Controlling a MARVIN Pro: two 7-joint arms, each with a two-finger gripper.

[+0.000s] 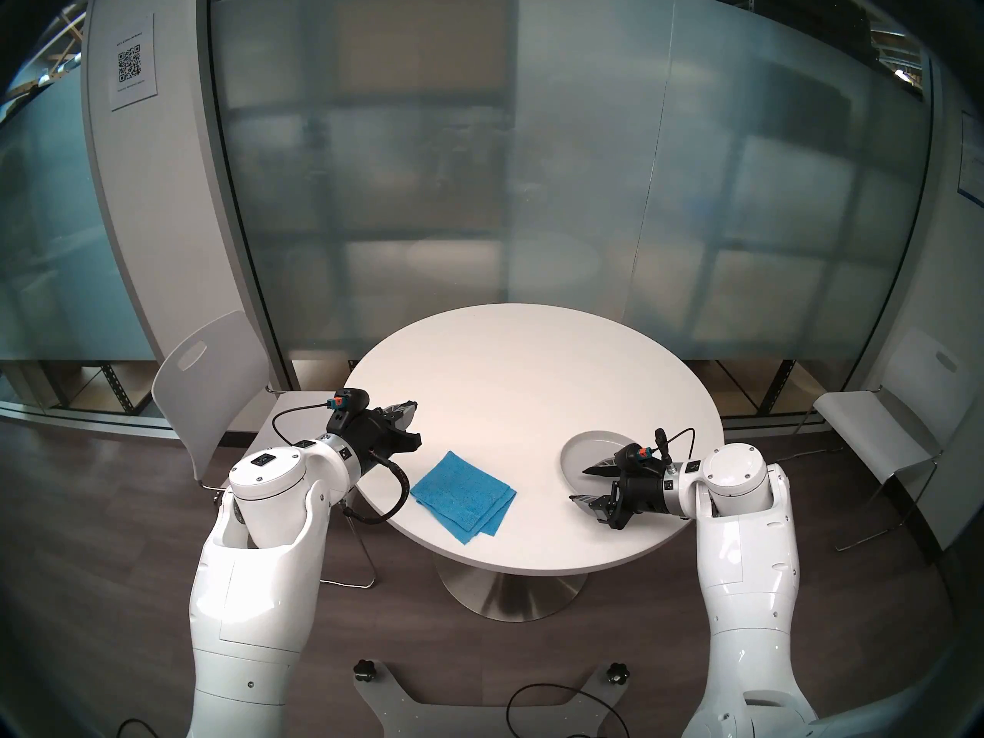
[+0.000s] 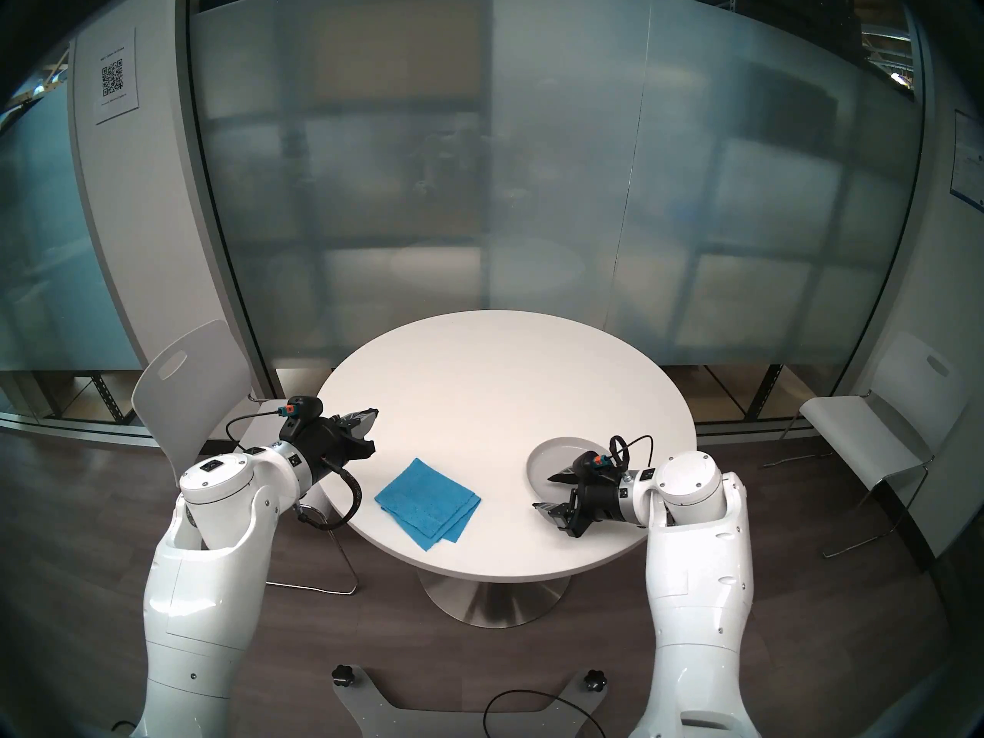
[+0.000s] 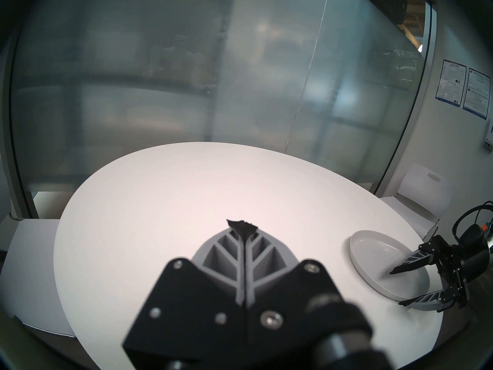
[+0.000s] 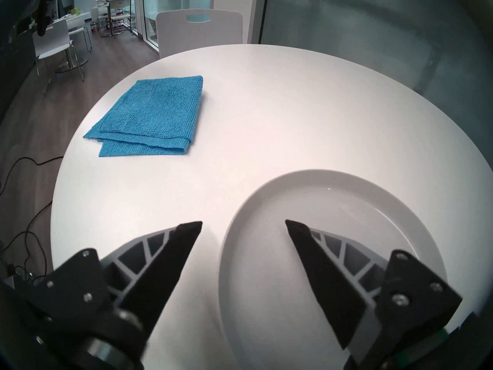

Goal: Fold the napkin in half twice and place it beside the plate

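The right gripper's fingers stand wide apart and hold nothing. In the right wrist view one black tip hangs over the bare table, the other over the inside of the plate, so the plate's near rim passes between them. From the head views the upper finger reaches over the plate and the lower one sits above the table just beside it. Whether either tip touches anything, I cannot tell.

The left gripper's fingers are pressed together with no gap, their black tips meeting, and nothing is pinched between them. In the head view this gripper hovers over the table's left edge, pointing toward the middle of the top.

The napkin is a blue terry cloth, folded into a rough square of several layers, lying flat on the near part of the table. It lies between the two grippers, apart from both. Its layers do not line up fully: a lower layer's edge juts out past the top one at the near side. The napkin is well apart from the plate, with bare white table between them.

The plate is light grey, round, with a low rim, and sits at the table's right side close to the edge.

A white chair stands behind the left arm, and another is at far right.
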